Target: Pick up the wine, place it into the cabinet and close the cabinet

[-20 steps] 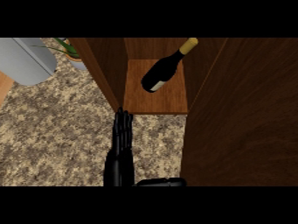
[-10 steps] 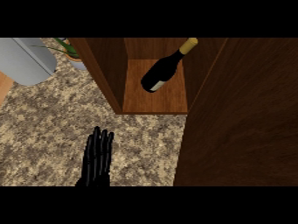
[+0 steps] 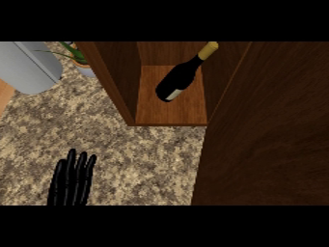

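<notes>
Since 0.5 s ago the left hand has slid further toward the lower left of the frame, away from the cabinet, and 1.0 s ago it was edge-on just below the cabinet's open front. Now it sits low on the speckled counter, fingers straight and close together, pointing up the frame, holding nothing. The right hand is not in view.

The wine stands at a slant on the cabinet's shelf, in the upper middle of the frame, dark body below and yellow-capped neck raised, tilted to the right. It touches no hand. So the placing looks done, and closing the cabinet is the step in hand.

A broad dark wooden panel fills the right side of the frame; I judge this to be the door, swung open toward the viewer, though its hinge is not visible. To close it well, a hand should go to the panel's outer face near its free edge and push with flat fingers in a steady arc across the opening. The bottle's base lies set back from the shelf's front lip, so the door should clear it. A grey appliance and a green plant stand at the upper left, well apart from the path.
</notes>
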Motion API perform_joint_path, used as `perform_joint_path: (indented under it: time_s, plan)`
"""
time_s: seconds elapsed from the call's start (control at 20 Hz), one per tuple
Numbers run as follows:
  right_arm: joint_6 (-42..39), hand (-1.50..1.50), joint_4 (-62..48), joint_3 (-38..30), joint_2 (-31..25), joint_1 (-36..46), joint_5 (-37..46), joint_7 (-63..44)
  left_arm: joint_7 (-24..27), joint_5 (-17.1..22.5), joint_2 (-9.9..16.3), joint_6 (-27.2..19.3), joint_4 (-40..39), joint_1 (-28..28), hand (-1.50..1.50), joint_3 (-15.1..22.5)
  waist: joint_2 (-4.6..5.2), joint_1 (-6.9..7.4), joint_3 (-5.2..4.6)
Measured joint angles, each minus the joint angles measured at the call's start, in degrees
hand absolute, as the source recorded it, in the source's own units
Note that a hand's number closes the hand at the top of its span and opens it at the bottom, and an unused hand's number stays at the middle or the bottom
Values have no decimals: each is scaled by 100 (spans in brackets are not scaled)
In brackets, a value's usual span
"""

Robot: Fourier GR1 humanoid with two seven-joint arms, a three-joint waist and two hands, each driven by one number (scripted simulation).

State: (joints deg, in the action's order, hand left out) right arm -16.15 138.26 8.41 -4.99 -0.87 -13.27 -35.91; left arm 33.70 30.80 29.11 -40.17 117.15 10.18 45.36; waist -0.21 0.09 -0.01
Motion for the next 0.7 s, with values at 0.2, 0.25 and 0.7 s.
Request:
perform_joint_path:
  time_s: [0.2,0.25,0.7]
  plan:
    - [11,150,1,358,122,-241,-78,-274,134,104,241,203,179,311,-150,-258,-3,-1,-1]
    - [11,150,13,473,144,-308,-94,-337,172,150,296,281,219,381,-150,-332,-5,-6,-1]
    - [-197,150,23,1762,289,-629,-129,-433,330,849,898,977,593,1032,-150,-1480,-21,5,-4]
